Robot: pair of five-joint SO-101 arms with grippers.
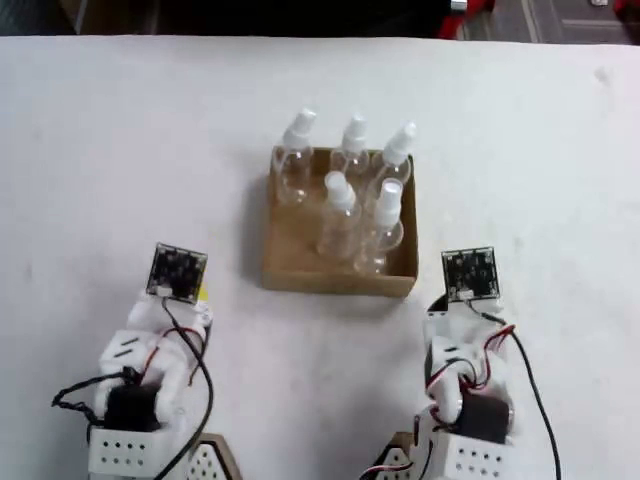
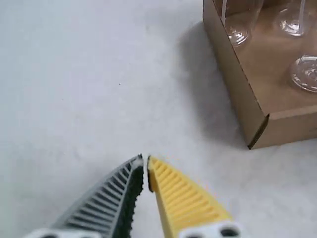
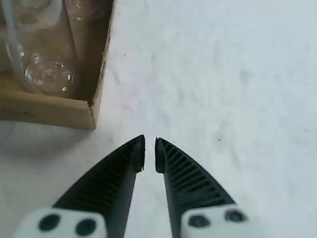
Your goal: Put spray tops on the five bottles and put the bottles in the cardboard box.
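Bottles [image 1: 340, 225] in cardboard box [image 1: 330, 279], box apart from both closed fingers [image 2: 183, 198]

The left arm [image 1: 150, 370] and right arm [image 1: 465, 385] sit folded, side by side. The left gripper [image 2: 145, 167] has its grey and yellow fingers meeting at the tips. The right gripper [image 3: 149, 148] has its black fingers nearly together, with a thin slit between them.

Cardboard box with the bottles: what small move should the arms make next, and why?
Likely none; let both arms rest. All five bottles stand in the cardboard box, each with a spray top, and the left hand and right hand are shut, empty, apart from it.
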